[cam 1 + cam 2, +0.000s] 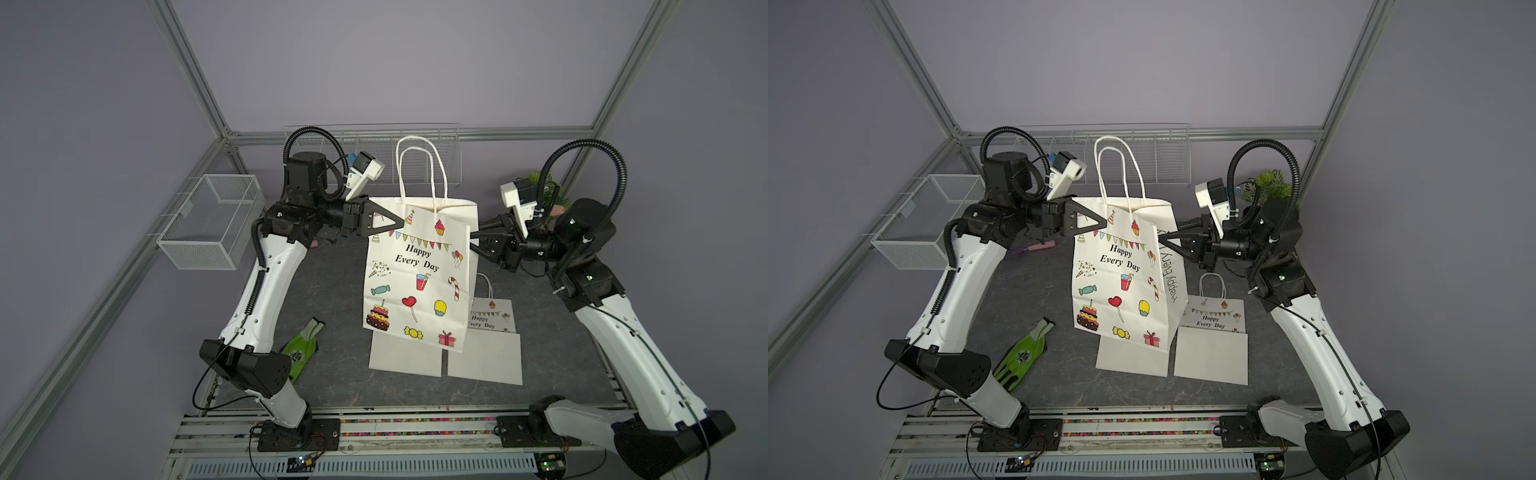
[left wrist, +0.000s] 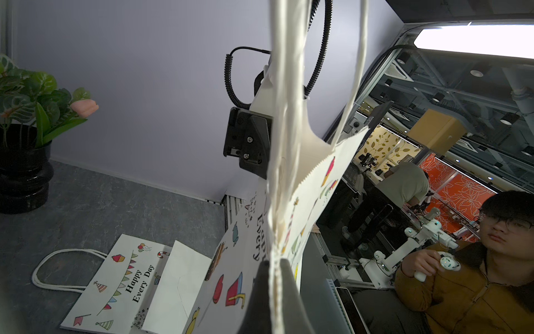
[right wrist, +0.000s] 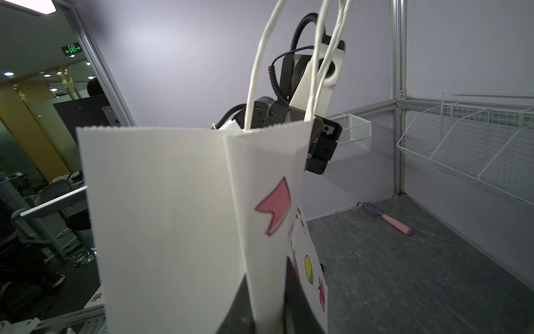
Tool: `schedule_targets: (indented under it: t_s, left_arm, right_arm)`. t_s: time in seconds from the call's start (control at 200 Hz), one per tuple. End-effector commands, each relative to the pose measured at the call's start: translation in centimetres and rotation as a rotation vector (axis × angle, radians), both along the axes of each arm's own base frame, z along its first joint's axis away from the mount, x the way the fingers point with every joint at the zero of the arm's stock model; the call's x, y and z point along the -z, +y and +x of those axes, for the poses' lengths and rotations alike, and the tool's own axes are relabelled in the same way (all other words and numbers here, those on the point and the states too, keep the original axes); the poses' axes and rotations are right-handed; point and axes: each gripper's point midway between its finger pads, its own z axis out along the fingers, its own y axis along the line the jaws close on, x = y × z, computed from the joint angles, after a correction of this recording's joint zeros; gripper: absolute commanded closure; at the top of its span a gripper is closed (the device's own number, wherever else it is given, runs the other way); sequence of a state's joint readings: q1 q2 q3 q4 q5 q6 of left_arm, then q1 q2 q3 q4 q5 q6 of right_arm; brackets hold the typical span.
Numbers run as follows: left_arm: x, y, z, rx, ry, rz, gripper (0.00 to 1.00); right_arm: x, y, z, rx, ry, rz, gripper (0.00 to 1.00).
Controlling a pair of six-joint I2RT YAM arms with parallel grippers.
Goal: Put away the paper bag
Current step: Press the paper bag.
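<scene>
Right wrist view: tapered black jaws pinch zigzag-rimmed white paper bag (image 3: 161, 202).

Both top views look down from high over the front of the table (image 1: 332, 286), facing the back wall (image 1: 374, 62) and set far back — the whole workspace fits. The two wrist cameras sit very near the paper bag (image 1: 417, 274), facing each other across it; all four views share it.

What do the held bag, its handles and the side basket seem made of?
Held bag: matte white paper, seemingly; serrated top edge and sharp creases.
Handles: twisted paper cord, probably; twisted strands show.
Side basket: white-coated wire mesh, apparently metal.
</scene>
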State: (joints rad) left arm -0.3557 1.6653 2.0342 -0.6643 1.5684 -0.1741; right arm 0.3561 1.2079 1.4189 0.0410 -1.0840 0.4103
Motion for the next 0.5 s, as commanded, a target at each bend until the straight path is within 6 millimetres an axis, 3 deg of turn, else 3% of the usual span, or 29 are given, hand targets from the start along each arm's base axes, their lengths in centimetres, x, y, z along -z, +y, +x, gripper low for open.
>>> schedule_targets:
  t_s: [0.0,0.07,0.165,0.225,0.32,0.495]
  left_arm:
    - [-0.3,0.3,-1.4,0.041,-0.033,-0.024,1.00]
    - [-0.1,0.3,-1.3,0.038,-0.032,-0.023,1.00]
    - [-0.4,0.4,-1.5,0.043,-0.033,-0.025,1.00]
    - [-0.6,0.4,-1.6,0.043,-0.037,-0.026,1.00]
    - [-1.1,0.7,-1.8,0.039,-0.050,-0.031,1.00]
    - [-1.4,1.3,-1.6,0.017,-0.056,-0.032,1.00]
  right_arm:
    - [-0.4,0.0,-0.2,0.003,-0.022,0.012,0.89]
    - [-0.5,0.0,-0.1,0.007,-0.021,0.013,0.76]
    - [-0.4,0.0,-0.4,0.005,-0.026,0.011,0.21]
    - [-0.4,-0.1,-1.0,-0.022,-0.034,0.007,0.00]
    - [-0.4,-0.2,-2.6,-0.093,-0.043,-0.003,0.11]
    - [-0.5,-0.8,-6.1,-0.224,-0.082,-0.018,0.11]
